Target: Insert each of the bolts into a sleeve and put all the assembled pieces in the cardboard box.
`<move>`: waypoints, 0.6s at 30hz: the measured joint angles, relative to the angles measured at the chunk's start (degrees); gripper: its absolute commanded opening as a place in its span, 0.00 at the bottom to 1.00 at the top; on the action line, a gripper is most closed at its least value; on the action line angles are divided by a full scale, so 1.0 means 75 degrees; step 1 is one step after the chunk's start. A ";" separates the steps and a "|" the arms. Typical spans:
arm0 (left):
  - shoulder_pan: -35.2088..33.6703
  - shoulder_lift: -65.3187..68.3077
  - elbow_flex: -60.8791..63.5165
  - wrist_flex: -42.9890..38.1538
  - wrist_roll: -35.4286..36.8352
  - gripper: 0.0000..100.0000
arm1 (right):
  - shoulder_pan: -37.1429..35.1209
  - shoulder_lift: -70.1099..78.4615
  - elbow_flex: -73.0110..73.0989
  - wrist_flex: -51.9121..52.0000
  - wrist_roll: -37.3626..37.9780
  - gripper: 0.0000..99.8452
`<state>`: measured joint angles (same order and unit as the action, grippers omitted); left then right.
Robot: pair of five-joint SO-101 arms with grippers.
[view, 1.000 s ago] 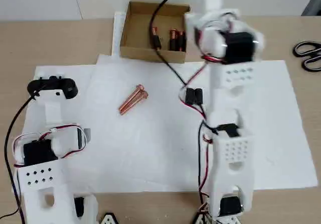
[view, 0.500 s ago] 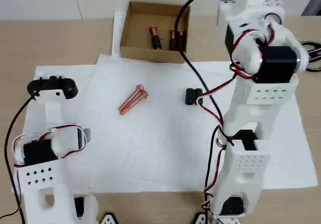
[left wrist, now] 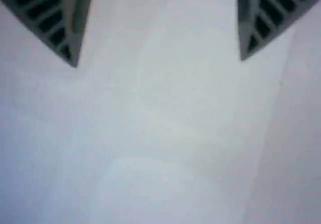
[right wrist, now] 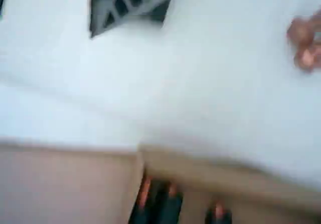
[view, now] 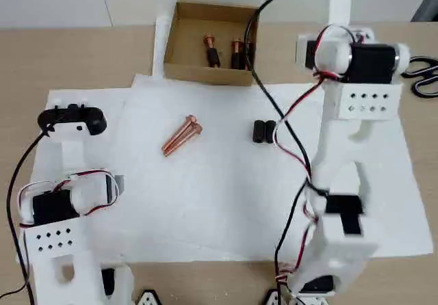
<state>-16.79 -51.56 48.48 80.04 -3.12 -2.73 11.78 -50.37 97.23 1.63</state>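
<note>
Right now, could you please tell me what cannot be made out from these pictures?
Number of assembled pieces in the cardboard box: in the high view a black cable crosses its right side; in the right wrist view they are blurred.
Bolts: in the right wrist view, blurred and cut off by the edge.
Scissors: in the high view, cut off by the right edge.

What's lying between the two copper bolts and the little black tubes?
Nothing. In the high view, the stretch between the bolts and the black tubes is just bare white paper.
</note>
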 measured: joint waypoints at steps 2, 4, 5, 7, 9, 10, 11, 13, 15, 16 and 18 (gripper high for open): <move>0.0000 0.0000 0.0000 0.0000 0.0000 0.20 | -0.0105 -0.0610 0.1207 0.0000 -0.0012 0.11; 0.0000 0.0000 0.0000 0.0000 0.0000 0.20 | -0.0164 -0.1149 0.2297 0.0000 -0.0012 0.11; 0.0000 0.0000 0.0000 0.0000 0.0000 0.20 | -0.0164 -0.1360 0.2825 -0.0012 -0.0012 0.12; 0.0000 0.0000 0.0000 0.0000 0.0000 0.20 | -0.0141 -0.1571 0.3833 -0.0199 -0.0012 0.12; 0.0000 0.0000 0.0000 0.0000 0.0000 0.20 | -0.0129 -0.1571 0.4818 -0.0610 -0.0012 0.12; 0.0000 0.0000 0.0000 0.0000 0.0000 0.20 | -0.0129 -0.1571 0.5286 -0.0903 -0.0012 0.12; 0.0000 0.0000 0.0000 0.0000 0.0000 0.20 | -0.0129 -0.1524 0.5685 -0.1207 -0.0012 0.12; 0.0000 0.0000 0.0000 0.0000 0.0000 0.20 | -0.0141 -0.1301 0.6189 -0.1629 -0.0012 0.12; 0.0000 0.0000 0.0000 0.0000 0.0000 0.20 | -0.0152 -0.0973 0.6341 -0.1946 -0.0012 0.11; 0.0000 0.0000 0.0000 0.0000 0.0000 0.20 | -0.0152 -0.0832 0.6365 -0.2086 -0.0012 0.11; 0.0000 0.0000 0.0000 0.0000 0.0000 0.20 | -0.0211 -0.0586 0.6377 -0.2344 -0.0012 0.11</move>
<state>-16.79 -51.56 48.48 80.04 -3.12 -4.31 7.38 -2.55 79.65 1.54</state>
